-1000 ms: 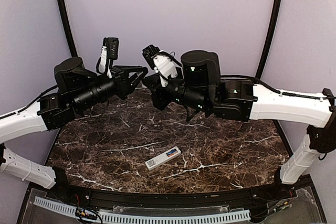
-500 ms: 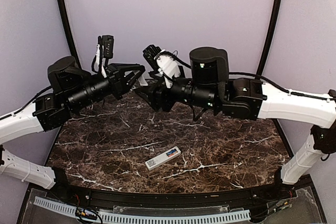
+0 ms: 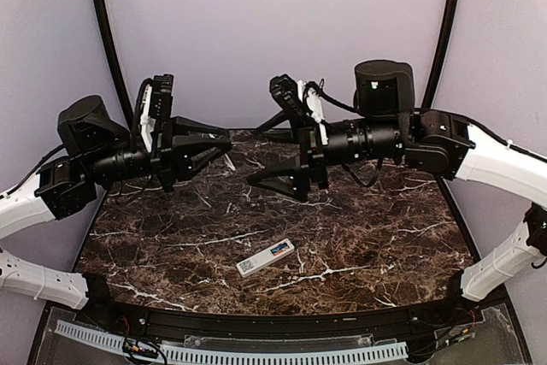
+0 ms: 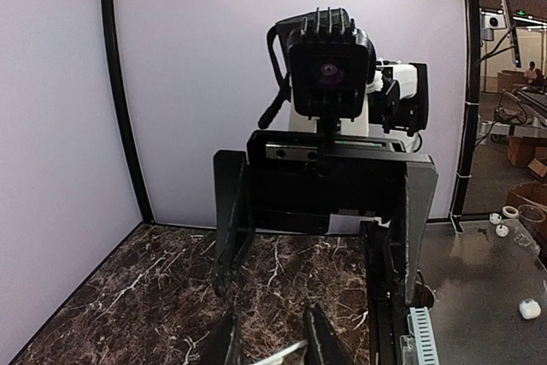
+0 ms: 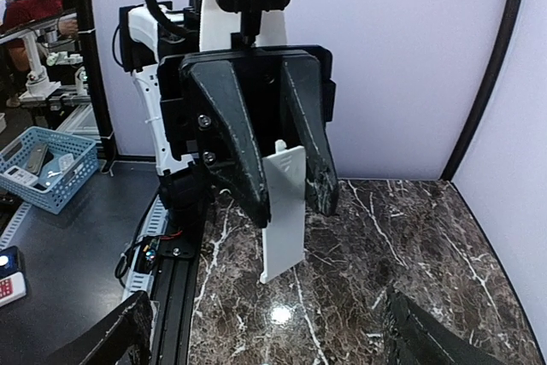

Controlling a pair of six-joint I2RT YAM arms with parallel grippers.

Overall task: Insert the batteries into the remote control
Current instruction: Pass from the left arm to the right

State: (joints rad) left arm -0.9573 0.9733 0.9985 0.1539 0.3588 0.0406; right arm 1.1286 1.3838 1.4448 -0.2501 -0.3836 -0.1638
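Springing wide, the right claw (image 3: 255, 156) lets go; left claw (image 5: 295, 201) clamps what looks like the cover (image 5: 284, 220). Remote control (image 3: 266, 257), lower centre, awaits its cover.

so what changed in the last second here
The right pincer opened wide and its arm drew back to the right, so the two pincers, which had met in the middle, now stand apart. The left arm eased back to the left. The left pincer kept its hold on the flat white cover, and the remote control lies where it was on the table.
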